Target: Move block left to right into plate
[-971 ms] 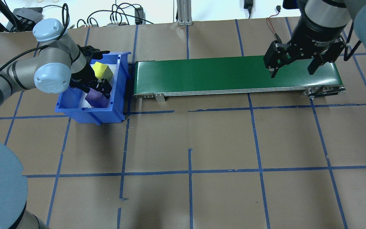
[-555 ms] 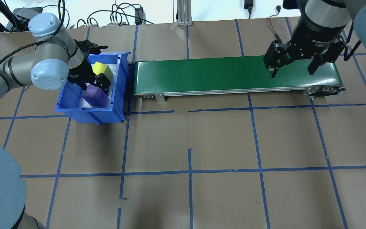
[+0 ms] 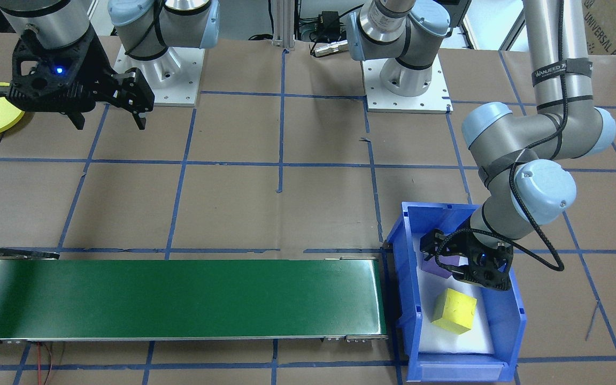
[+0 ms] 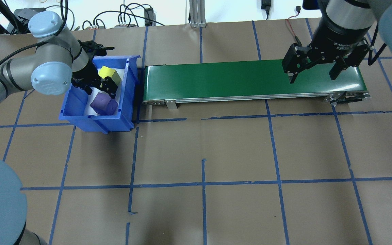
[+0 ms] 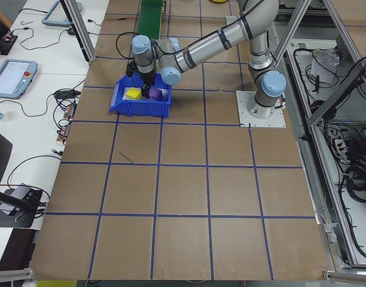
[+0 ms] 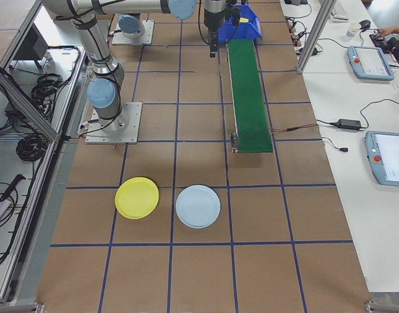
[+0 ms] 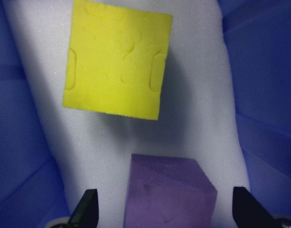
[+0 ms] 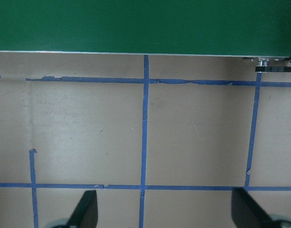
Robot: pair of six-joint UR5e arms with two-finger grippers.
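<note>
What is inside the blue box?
The blue plastic bin holds a yellow foam cube and a purple foam cube on white padding. The left gripper covers part of the floor.

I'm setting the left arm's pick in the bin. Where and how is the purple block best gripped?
Probably from straight above, closing on two opposite side faces of the purple block. It sits tilted on the white foam, apart from the yellow block, with foam showing on both sides for the fingertips. The open left hand already straddles it.

Bright, even overhead light; soft shadows, slightly blurred wrist views.
</note>
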